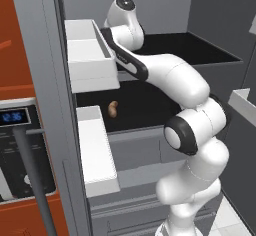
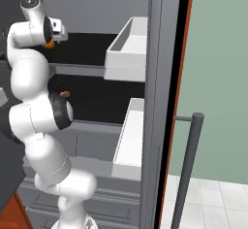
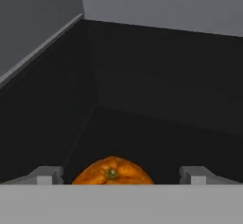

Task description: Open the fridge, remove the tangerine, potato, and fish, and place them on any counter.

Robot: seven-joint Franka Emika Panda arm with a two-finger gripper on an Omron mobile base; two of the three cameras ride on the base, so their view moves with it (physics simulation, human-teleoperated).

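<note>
The fridge stands open, and my arm reaches onto its upper dark shelf. In the hand view the tangerine lies on that shelf between my two fingertips, with the gripper open and one finger on either side of it. From the right base view the tangerine peeks out orange just under my hand. The brown potato rests on the shelf below, also seen as the potato beside my elbow. The fish and the counter are out of view.
White door bins hang on the left door close to my forearm, and more bins on the right door. A microwave with a blue display sits at left. A dark bar handle stands at right.
</note>
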